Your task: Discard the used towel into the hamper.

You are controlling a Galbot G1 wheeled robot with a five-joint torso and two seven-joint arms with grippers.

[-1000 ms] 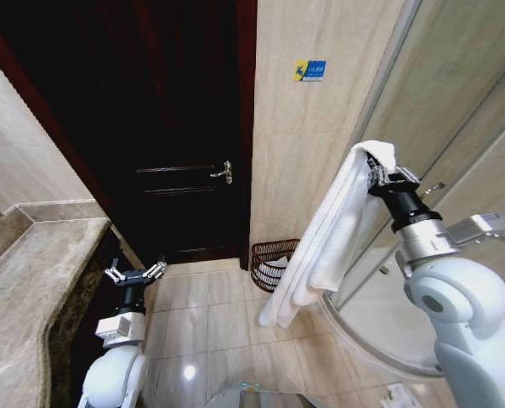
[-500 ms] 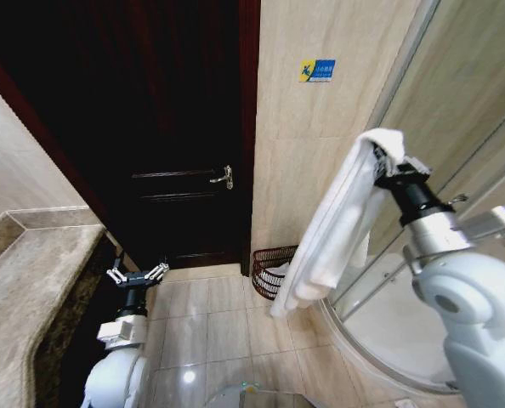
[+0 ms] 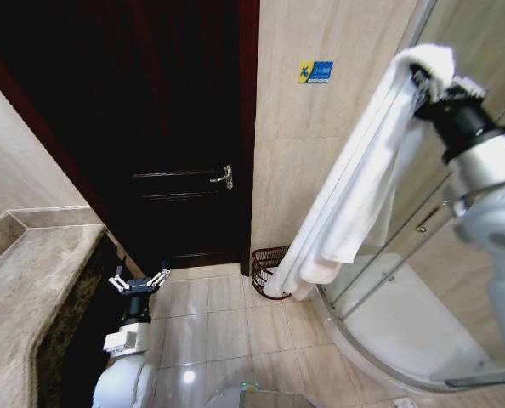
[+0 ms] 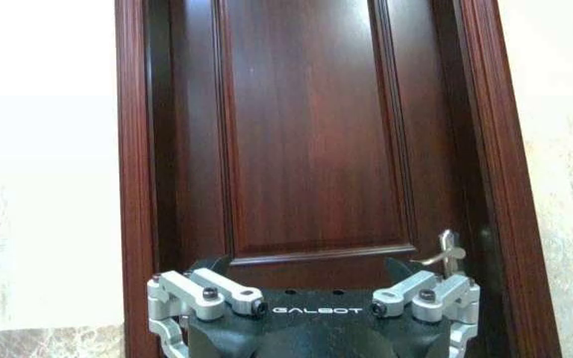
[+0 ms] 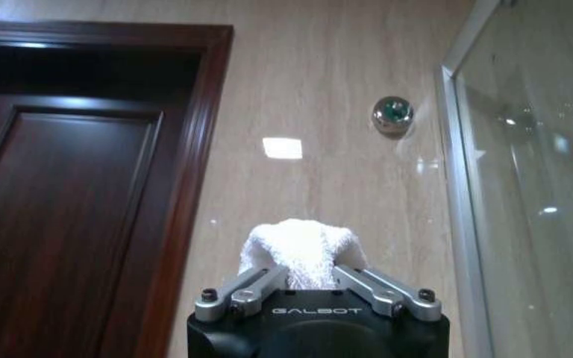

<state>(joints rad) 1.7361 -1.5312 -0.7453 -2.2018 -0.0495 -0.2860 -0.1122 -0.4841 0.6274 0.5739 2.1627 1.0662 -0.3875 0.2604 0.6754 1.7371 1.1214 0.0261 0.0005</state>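
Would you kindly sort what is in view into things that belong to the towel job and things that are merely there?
Job: white towel, pinched in the right claw; wire hamper on the floor.
Merely there: dark wooden door, door handle, stone counter, blue wall sticker, glass shower enclosure, open left claw.

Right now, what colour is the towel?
White, plain, with no pattern; the towel shows best in the head view, hanging from the right tool.

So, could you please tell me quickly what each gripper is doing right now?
Left gripper: jaws open, empty, low beside the counter.
Right gripper: jaws closed on the white towel, held high.
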